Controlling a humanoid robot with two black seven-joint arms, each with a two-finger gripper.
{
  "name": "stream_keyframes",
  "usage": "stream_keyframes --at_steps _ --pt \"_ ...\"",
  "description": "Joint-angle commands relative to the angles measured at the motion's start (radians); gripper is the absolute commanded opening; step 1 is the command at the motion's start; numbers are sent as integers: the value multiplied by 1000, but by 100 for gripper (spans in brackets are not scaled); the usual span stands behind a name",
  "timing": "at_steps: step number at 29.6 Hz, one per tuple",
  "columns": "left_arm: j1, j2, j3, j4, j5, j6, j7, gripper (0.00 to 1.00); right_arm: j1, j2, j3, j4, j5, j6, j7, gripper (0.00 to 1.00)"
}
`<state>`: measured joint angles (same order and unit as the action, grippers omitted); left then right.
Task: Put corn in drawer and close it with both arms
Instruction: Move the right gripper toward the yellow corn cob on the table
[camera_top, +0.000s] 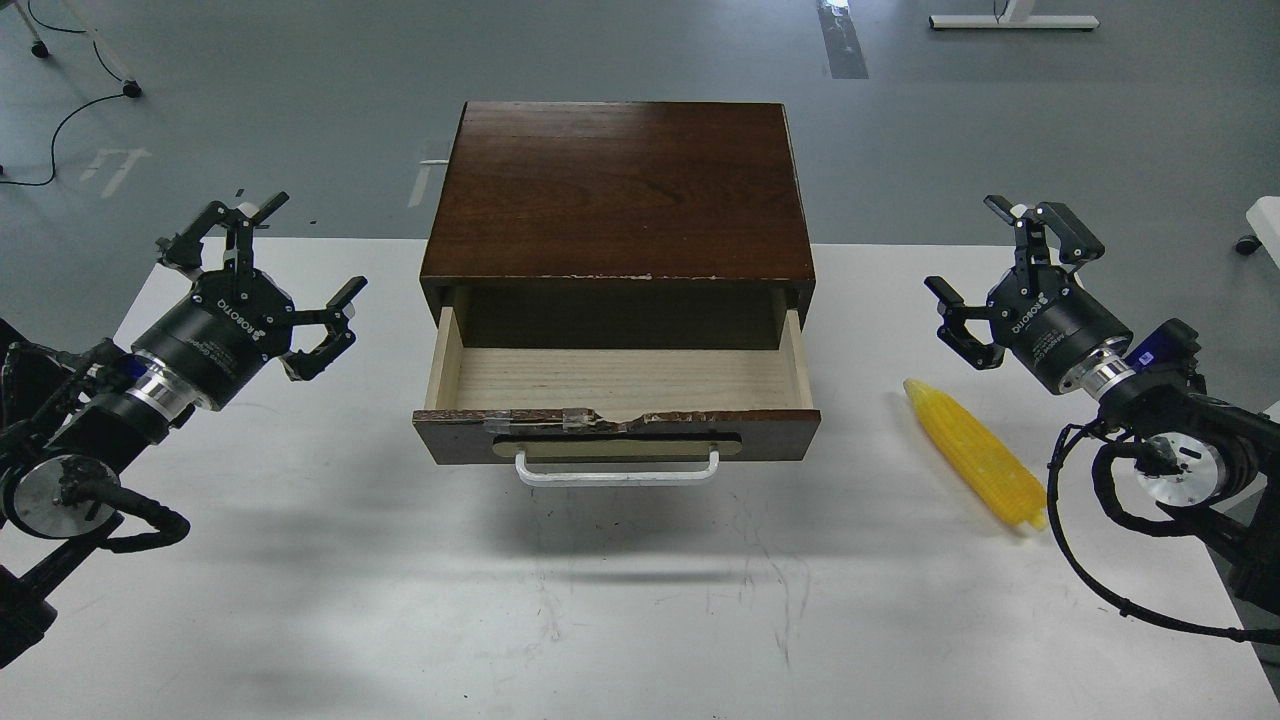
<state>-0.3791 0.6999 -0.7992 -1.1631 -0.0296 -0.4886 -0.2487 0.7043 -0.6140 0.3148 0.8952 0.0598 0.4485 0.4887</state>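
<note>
White scuffed tabletop (640, 620) in front. Bright-yellow tapered corn cob (975, 455) lies on it, right of the dark-brown wooden drawer (617, 432), apart from it. Drawer pulled out, pale interior showing, white bar handle (617, 470) facing me. Left gripper (300, 255) spread wide, holding nothing, over the table's left. Right gripper (985, 250) likewise spread, hovering beyond the cob's tip.
</note>
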Motion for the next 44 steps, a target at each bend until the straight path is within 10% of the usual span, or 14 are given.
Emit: stream_keyframes --at_steps 1,16,27,31,44 --pt "0 1 -2 0 0 0 -1 99 0 -3 0 1 0 4 0 100" --pt "-38 12 -26 66 11 0 2 99 55 -102 -22 21 -95 13 0 100" --pt "-73 30 -12 95 75 0 -4 99 132 -341 -28 175 -912 12 0 100" --pt "-67 38 -11 80 98 0 -79 99 132 -371 -72 195 -1156 6 0 100" --pt "-49 23 -12 -1 181 0 -109 99 150 -346 -198 165 -1433 -89 0 100"
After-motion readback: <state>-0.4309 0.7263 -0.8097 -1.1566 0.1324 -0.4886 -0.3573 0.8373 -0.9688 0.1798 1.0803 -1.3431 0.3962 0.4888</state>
